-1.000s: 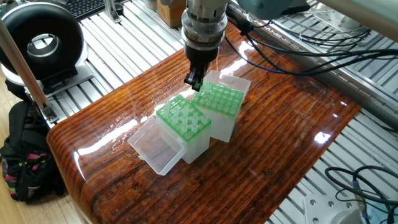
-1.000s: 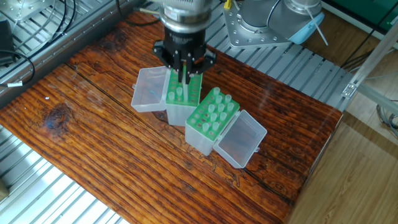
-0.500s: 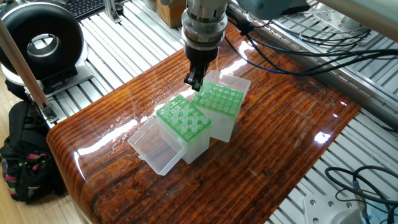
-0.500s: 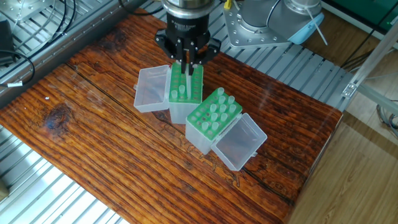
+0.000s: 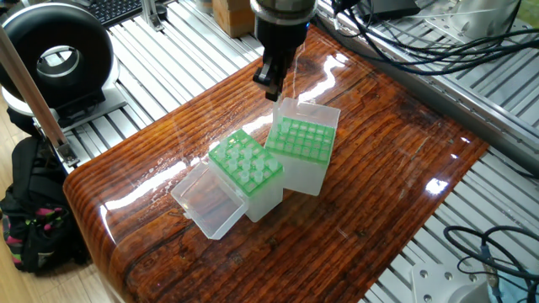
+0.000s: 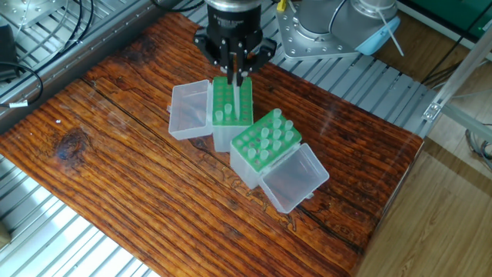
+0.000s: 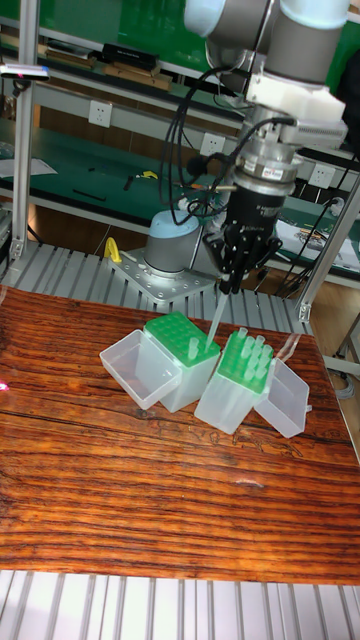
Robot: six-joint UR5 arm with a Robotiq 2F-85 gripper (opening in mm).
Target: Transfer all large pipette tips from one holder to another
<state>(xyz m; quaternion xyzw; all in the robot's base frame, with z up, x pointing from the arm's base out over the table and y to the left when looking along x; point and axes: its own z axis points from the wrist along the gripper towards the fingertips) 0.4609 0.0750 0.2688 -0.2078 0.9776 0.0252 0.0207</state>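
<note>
Your hand [image 7: 232, 284] hangs above the two green-topped translucent racks, fingers clamped on one translucent whitish cone-shaped pipette tip [image 7: 214, 322]; that tip slants down, its lower end still in the nearly empty green grid rack [image 7: 181, 340], which carries two other tips at its edge. The other green grid rack [image 6: 264, 141], just beside and tilted against it, is partly filled with standing tips [image 6: 264, 135]. Both clear hinged lids [image 5: 208, 199] lie open on the glossy brown wooden tabletop [image 5: 379, 160].
</note>
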